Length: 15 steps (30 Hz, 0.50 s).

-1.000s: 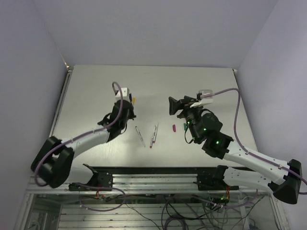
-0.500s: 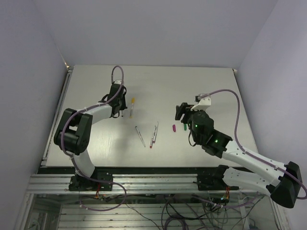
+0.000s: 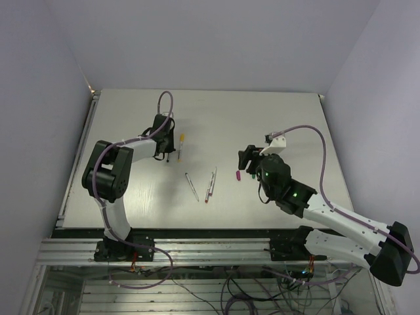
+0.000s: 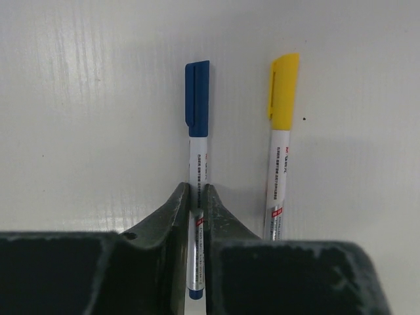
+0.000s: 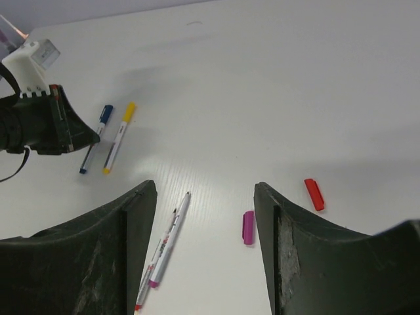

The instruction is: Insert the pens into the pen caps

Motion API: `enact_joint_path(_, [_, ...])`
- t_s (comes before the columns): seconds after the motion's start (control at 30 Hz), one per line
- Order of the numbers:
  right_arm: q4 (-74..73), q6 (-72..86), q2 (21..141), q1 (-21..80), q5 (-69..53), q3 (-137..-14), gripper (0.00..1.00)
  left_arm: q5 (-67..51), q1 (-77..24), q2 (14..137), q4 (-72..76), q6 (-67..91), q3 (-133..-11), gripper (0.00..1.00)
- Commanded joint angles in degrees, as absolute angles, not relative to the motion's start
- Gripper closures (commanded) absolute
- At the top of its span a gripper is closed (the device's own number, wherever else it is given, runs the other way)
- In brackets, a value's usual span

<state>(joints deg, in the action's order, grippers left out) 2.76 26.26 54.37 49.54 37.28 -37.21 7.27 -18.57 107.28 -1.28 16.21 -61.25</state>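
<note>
A blue-capped pen [image 4: 197, 164] lies flat on the table, and my left gripper [image 4: 197, 190] is shut on its grey barrel. Right beside it lies a yellow-capped pen [image 4: 279, 151], apart from the fingers. From above, both pens [image 3: 180, 147] sit at the back left, under my left gripper [image 3: 163, 146]. My right gripper [image 5: 205, 190] hangs open over the table and holds nothing. A magenta cap [image 5: 248, 227] lies just inside its right finger and a red cap [image 5: 314, 194] lies outside it. Two uncapped pens [image 5: 164, 246] rest together near its left finger.
A third uncapped pen [image 3: 191, 186] lies alone left of the pair [image 3: 210, 185]. The magenta cap [image 3: 237, 175] sits just left of my right gripper [image 3: 248, 159]. Purple cables loop over both arms. Walls close in the white table [image 3: 289, 118] on three sides.
My left arm has folded in and brought the blue-capped pen down flat beside the yellow one. My right gripper has dropped lower towards the caps, its jaws a little narrower.
</note>
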Motion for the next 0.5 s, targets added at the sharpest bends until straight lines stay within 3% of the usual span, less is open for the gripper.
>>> enact_joint_path(0.0, [4.12, 27.59, 54.52, 49.31, 35.71, -35.91, 0.40, 7.41, -18.46, 108.45, -2.15, 15.84, -62.37, 0.79])
enact_joint_path(0.47, [5.83, 27.53, 56.18, 49.31, 34.59, -35.62, 0.41, 7.09, -18.54, 99.57, -3.33, 15.63, -64.78, 0.65])
